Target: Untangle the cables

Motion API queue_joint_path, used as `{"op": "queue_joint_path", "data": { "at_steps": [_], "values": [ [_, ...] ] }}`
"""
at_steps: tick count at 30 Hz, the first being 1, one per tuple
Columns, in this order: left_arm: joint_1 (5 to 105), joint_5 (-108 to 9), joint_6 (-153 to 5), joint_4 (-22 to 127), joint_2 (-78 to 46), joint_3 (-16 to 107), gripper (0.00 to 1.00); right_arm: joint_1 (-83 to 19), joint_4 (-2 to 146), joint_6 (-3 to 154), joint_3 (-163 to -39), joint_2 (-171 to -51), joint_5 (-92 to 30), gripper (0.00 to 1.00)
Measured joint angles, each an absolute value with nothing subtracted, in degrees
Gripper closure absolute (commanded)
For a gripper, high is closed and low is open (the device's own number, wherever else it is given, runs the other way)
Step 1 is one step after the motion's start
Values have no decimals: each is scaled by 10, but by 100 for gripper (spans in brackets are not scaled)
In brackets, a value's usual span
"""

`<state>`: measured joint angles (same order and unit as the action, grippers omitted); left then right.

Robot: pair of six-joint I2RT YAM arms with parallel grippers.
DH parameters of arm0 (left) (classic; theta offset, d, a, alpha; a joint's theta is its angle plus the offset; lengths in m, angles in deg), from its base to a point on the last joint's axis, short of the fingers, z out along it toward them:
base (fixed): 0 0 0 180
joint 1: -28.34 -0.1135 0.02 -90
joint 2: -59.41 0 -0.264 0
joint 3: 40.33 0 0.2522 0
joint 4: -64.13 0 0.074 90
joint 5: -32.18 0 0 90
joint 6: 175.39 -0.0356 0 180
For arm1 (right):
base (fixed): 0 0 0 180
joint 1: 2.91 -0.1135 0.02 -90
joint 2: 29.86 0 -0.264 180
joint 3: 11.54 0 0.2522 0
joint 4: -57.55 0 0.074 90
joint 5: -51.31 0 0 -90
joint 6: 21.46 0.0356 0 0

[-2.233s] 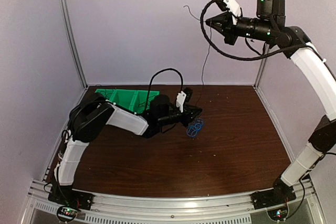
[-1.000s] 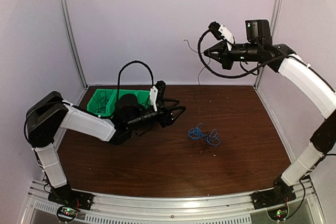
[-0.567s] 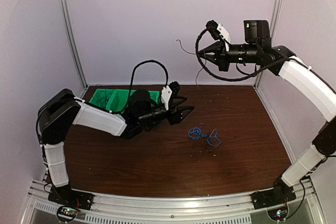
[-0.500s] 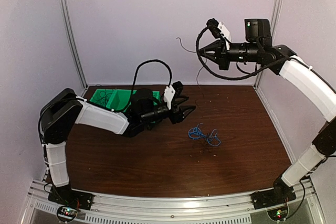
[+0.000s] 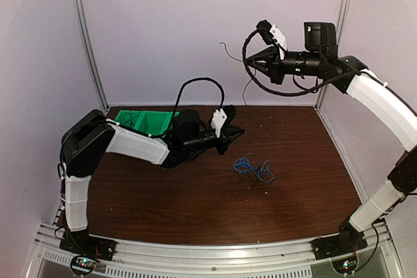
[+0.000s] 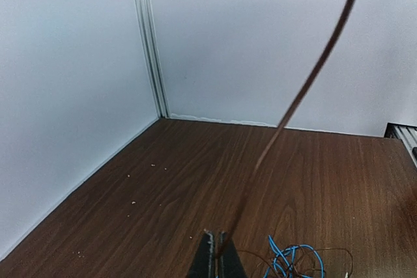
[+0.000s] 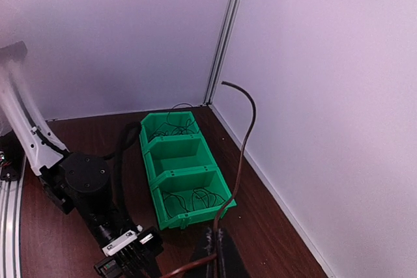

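Blue cable tangle (image 5: pixel 253 168) lies loose on the table (image 5: pixel 195 206), right of centre, with thin brown strands mixed in. Brown wire (image 7: pixel 242 148) is pinched in the right gripper (image 5: pixel 251 63), high near the back wall, its free end curling up. Left gripper (image 5: pixel 236 133) is low, just left of the tangle, fingers clamped on a brown wire too; can't tell if it's the same one.

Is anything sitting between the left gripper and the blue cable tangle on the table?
Nothing solid. The table between the left gripper and the blue cable tangle looks bare. Only the thin brown wire, which is pinched in the left gripper, shows at the left fingertips in the left wrist view.
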<state>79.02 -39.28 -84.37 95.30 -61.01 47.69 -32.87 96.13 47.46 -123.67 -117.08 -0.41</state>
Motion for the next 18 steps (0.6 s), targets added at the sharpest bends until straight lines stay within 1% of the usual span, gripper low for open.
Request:
{"op": "queue_joint_path", "data": {
  "at_steps": [1,3,4,5,8,11,16,18],
  "values": [
    [790,-391,-839,953,-603,466,100,-327,953,477,-1234,-1171,-17,72],
    [790,-389,-832,951,-577,433,100,-324,927,482,-1219,-1171,-48,52],
    [790,-387,-826,945,-553,409,100,-322,918,479,-1210,-1173,-64,46],
    [790,-390,-821,935,-525,386,100,-320,913,477,-1203,-1177,-73,42],
    [790,-406,-810,900,-433,354,100,-314,906,474,-1180,-1201,-90,39],
    [790,-438,-799,859,-351,360,100,-304,896,482,-1114,-1209,-83,35],
    [790,-480,-777,799,-281,368,100,-295,901,469,-1000,-1209,-32,27],
    [790,-494,-767,768,-270,368,100,-296,904,457,-968,-1209,4,26]
  ]
}}
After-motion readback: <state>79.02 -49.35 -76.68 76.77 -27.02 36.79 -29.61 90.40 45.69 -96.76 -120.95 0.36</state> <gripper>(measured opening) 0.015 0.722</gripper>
